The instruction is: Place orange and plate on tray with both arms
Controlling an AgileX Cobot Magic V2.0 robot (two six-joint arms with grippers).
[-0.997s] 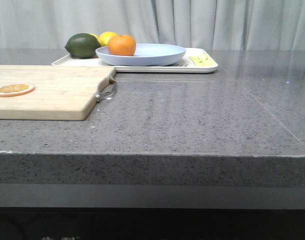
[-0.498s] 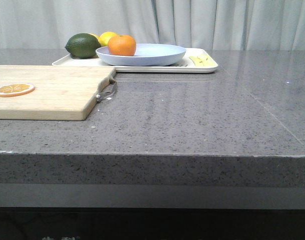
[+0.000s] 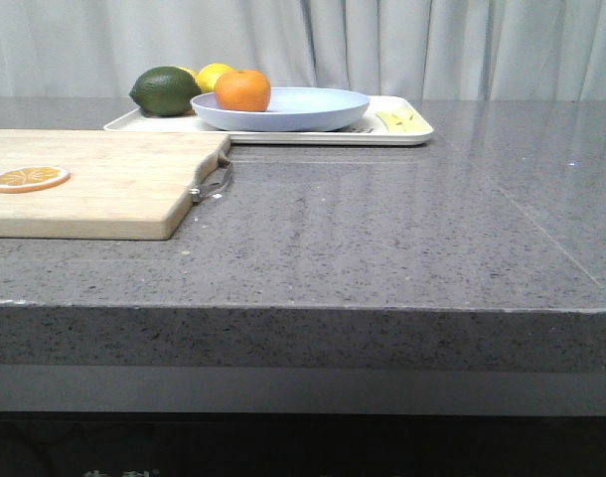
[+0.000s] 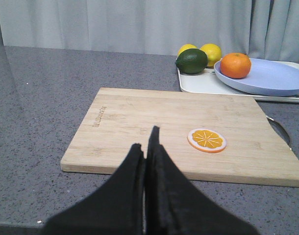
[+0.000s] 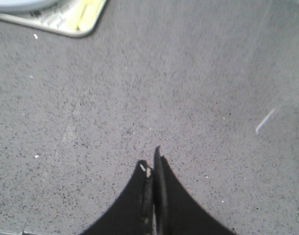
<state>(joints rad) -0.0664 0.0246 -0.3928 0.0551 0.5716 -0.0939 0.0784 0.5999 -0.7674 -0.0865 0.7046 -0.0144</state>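
The flat rectangular cream-white tray [image 3: 414,132] lies at the far side of the grey speckled stone counter [image 3: 382,238], at about 12 o'clock in the front view, its long axis running left to right across that view. On it sits one wide, shallow, pale blue-lavender plate [image 3: 303,107], level, rim up. One whole round bright-orange fruit, the orange [image 3: 242,89], rests inside the plate at its 9 o'clock edge; which way its stem dimple faces cannot be told.

Behind the plate on the tray, toward 10 o'clock, lie one dark green lime-shaped fruit [image 3: 165,89] and, by the left wrist view, two yellow lemons [image 4: 211,52] just beside each other. A few pale yellow strips [image 3: 400,120] lie at the tray's right end, too small to count.

One light wooden cutting board [image 3: 104,184] lies on the counter at 9 o'clock, near the tray, its long axis also left to right. One flat orange slice [image 3: 27,178] lies on it. A metal ring handle [image 3: 216,183] hangs at the board's right edge.

The left gripper [image 4: 145,147] has its black fingers pressed together, holding nothing, above the near edge of the board. The right gripper [image 5: 153,169] is likewise closed and empty, over bare counter, well apart from the tray's corner.
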